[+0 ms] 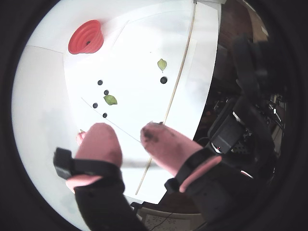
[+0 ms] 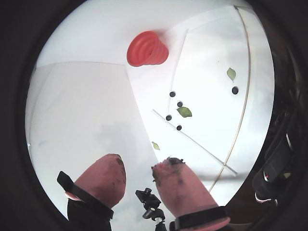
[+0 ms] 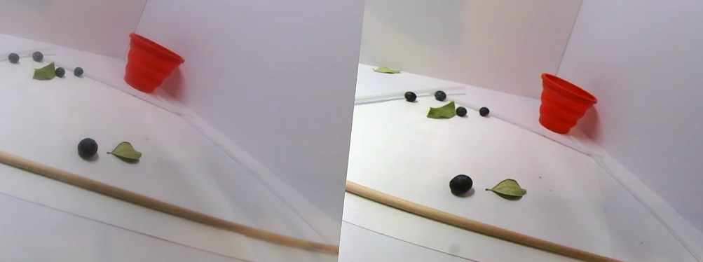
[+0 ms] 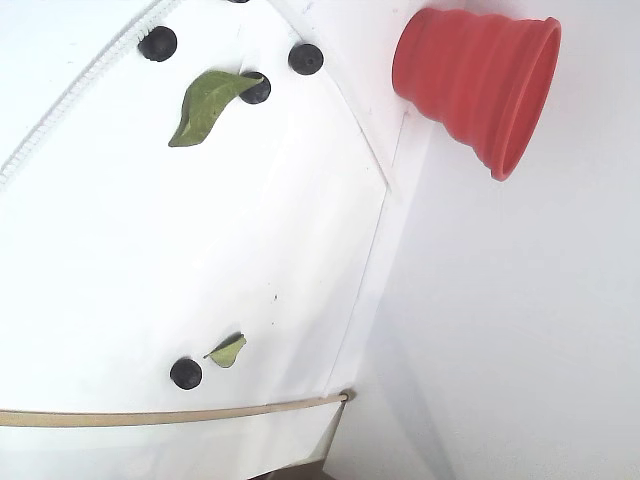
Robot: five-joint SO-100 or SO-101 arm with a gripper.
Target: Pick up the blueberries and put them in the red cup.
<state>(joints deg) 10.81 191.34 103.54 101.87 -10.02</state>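
We find the tool raised above the counter, its two pink fingers spread apart with nothing between them; in both wrist views it looks down on the white surface. Beyond the fingertips lie four blueberries clustered around a green leaf, resting on the counter. A fifth berry sits apart, just beside a second leaf and near a thin wooden rod. The red cup stands upright at the far corner, well apart from the tool, against the white wall.
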